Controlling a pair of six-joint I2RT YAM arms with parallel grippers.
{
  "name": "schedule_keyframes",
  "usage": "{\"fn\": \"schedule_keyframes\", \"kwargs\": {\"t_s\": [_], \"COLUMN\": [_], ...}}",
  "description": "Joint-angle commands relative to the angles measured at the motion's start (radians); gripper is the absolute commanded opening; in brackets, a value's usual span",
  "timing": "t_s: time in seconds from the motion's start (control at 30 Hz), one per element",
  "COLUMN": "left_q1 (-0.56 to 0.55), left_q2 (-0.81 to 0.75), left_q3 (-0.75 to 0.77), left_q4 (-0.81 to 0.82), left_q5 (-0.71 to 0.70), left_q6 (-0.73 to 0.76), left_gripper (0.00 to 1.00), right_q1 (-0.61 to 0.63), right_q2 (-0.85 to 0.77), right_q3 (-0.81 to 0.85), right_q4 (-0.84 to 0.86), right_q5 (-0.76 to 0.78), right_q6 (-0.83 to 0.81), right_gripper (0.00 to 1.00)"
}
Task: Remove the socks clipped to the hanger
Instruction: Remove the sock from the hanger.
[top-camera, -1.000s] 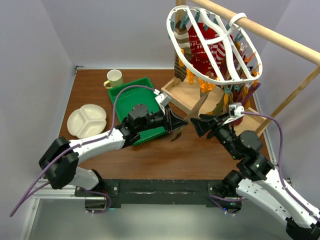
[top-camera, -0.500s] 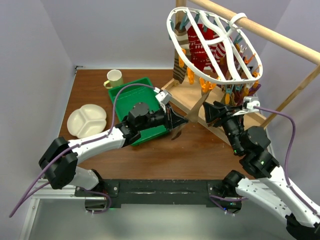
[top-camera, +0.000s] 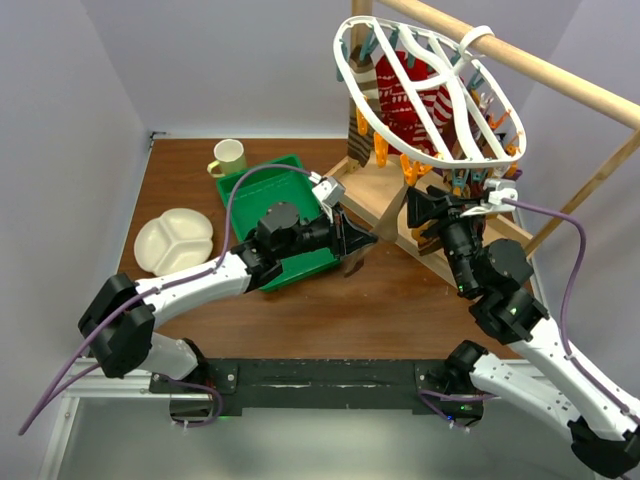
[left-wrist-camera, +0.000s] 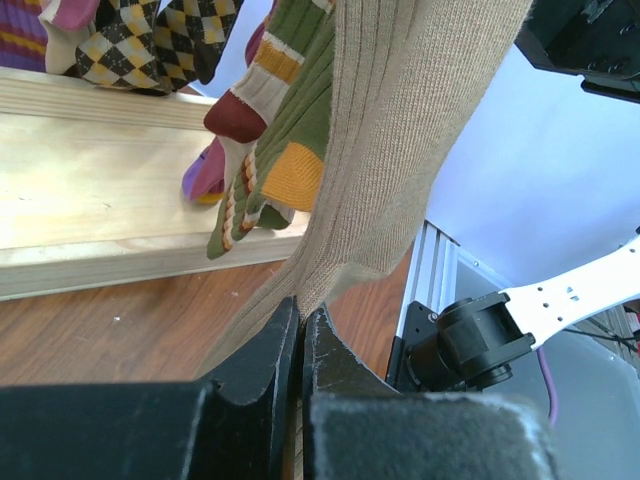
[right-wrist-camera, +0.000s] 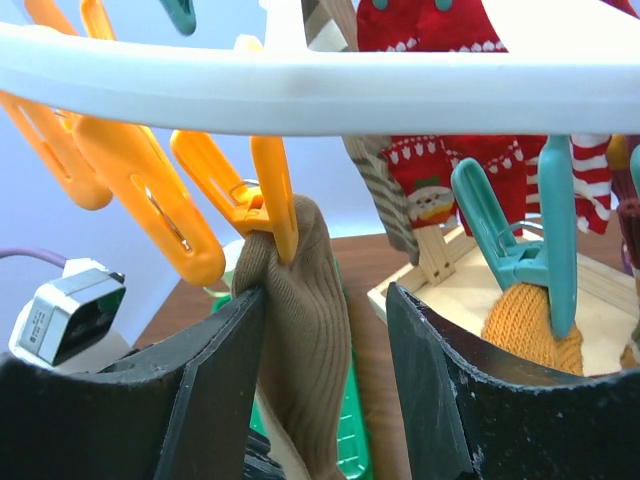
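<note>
The white oval hanger (top-camera: 440, 90) hangs from the wooden rail, with red, striped and argyle socks clipped under it. A tan ribbed sock (right-wrist-camera: 300, 330) hangs from an orange clip (right-wrist-camera: 270, 205) on the hanger rim (right-wrist-camera: 300, 90). My left gripper (left-wrist-camera: 300, 320) is shut on the lower end of this tan sock (left-wrist-camera: 390, 150), well above the table (top-camera: 352, 243). My right gripper (right-wrist-camera: 325, 300) is open, with its jaws on either side of the sock's top just under the clip; it also shows in the top view (top-camera: 425, 208).
A green tray (top-camera: 265, 185), a cream mug (top-camera: 229, 156) and a white divided plate (top-camera: 174, 240) lie at the left. The wooden stand base (top-camera: 375, 190) sits under the hanger. A teal clip (right-wrist-camera: 510, 250) holds a mustard sock (right-wrist-camera: 525, 325) to the right.
My right arm has swung up and back from beside the left gripper to the hanger rim. The left gripper has stayed put, shut on the tan sock.
</note>
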Motion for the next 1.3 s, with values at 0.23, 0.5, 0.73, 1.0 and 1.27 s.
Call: {"fn": "schedule_keyframes", "kwargs": {"t_s": [0.23,0.5,0.73,1.0,1.27], "left_q1": [-0.009,-0.009,-0.009,-0.010,-0.010], "left_q2": [0.016,0.030,0.043,0.048,0.048], "left_q3": [0.043,0.061,0.069,0.077,0.083], "left_q4": [0.004,-0.006,-0.007,-0.012,-0.019], "left_q5": [0.001,0.007,0.010,0.010,0.009], "left_q6": [0.018,0.016,0.012,0.013,0.012], "left_gripper": [0.00,0.00,0.00,0.00,0.00], "right_q1": [0.003,0.003,0.002,0.002,0.003], "right_q2": [-0.072,-0.062,0.001,0.023,0.049], "right_q3": [0.056,0.042,0.053,0.018,0.002], "right_q4": [0.000,-0.014,0.003,0.094,0.209], "right_q5": [0.035,-0.018,-0.046,0.024,0.091], "right_q6": [-0.022,0.003,0.015,-0.015,-0.051], "right_gripper": [0.56,0.56,0.56,0.56,0.54]}}
